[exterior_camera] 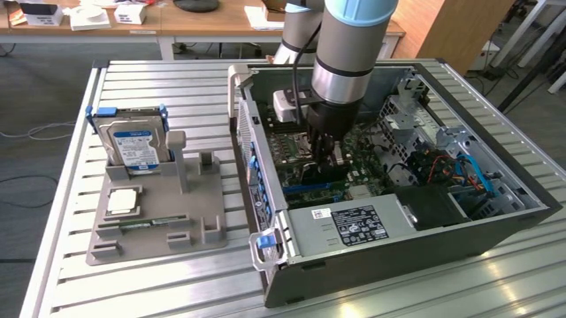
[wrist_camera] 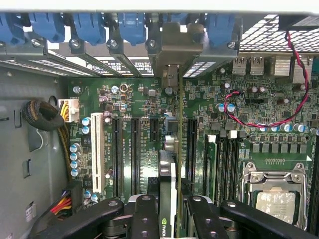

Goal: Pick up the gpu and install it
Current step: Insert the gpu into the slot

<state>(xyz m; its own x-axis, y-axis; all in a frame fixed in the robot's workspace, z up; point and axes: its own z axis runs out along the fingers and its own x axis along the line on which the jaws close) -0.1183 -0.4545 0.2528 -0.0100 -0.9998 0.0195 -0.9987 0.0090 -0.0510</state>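
My gripper [exterior_camera: 324, 159] reaches down inside the open computer case [exterior_camera: 372, 262] and is shut on the gpu [exterior_camera: 317, 176], a thin dark card held on edge. In the wrist view the gpu [wrist_camera: 168, 164] runs edge-on between the black fingers [wrist_camera: 144, 211], in line with the long slots of the green motherboard [wrist_camera: 124, 99]. Its metal bracket [wrist_camera: 170, 55] stands at the case's rear slot openings, under the blue latches [wrist_camera: 132, 25]. Whether the card's lower edge sits in a slot is hidden.
To the exterior view's left a grey holder [exterior_camera: 155, 218] carries a silver hard drive [exterior_camera: 134, 147], a processor [exterior_camera: 122, 201] and a memory stick [exterior_camera: 146, 225]. Inside the case are the power supply [exterior_camera: 354, 225], the processor socket [wrist_camera: 274, 194], a red-black wire [wrist_camera: 264, 122] and a cable bundle [wrist_camera: 45, 117].
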